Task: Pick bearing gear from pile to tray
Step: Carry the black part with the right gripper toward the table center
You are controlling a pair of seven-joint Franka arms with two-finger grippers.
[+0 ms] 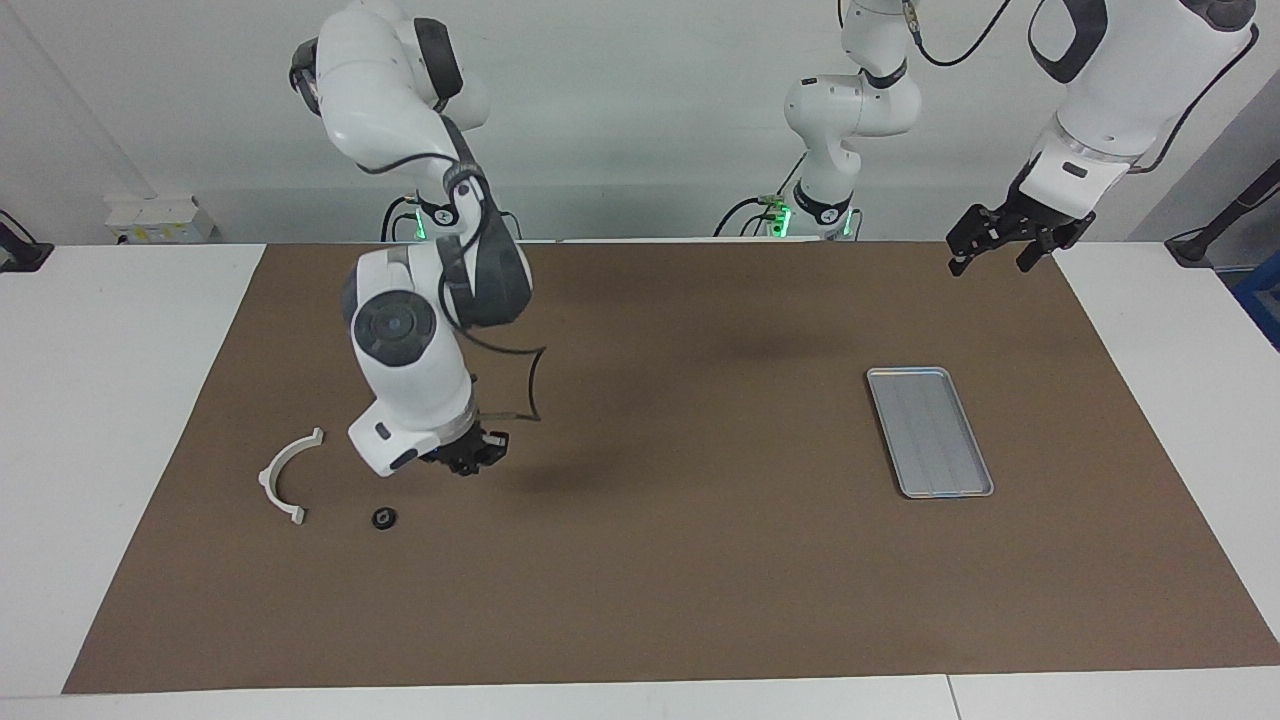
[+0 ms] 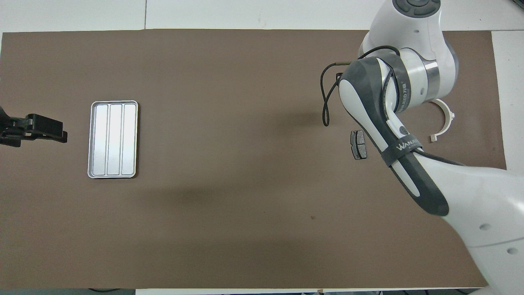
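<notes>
Toward the right arm's end of the brown mat (image 1: 640,560), the pile's parts lie loosely spread: 1 white curved half-ring bracket (image 1: 287,474), 1 small black round bearing gear (image 1: 384,518) just beside it and farther from the robots than the right gripper's position, and 1 dark grey brake pad (image 2: 359,144), seen only in the overhead view, nearer to the robots. The right gripper (image 1: 470,455) hangs low over the mat close to these parts; its claw is partly closed, most likely holding a part that cannot be made out. The bearing gear rests flat on the mat, apart from the bracket and not touched by the gripper. The tray (image 1: 928,431) lies well apart, toward the left arm's end of the table, and holds nothing visible. The left gripper (image 1: 1003,245) waits raised over the middle of the mat's edge at the left arm's end, beside the tray's end, with its claw spread and holding nothing. Judgement: the gear appears small, rigid and light, likely smooth-rimmed and low to the surface, so it could slip or skid if pinched off-centre. A grip straight down across its outer rim, fingers on 2 facing sides, seems soundest. The bracket lies close enough that the approach should keep clear of it. No transfer to the tray is yet made.
</notes>
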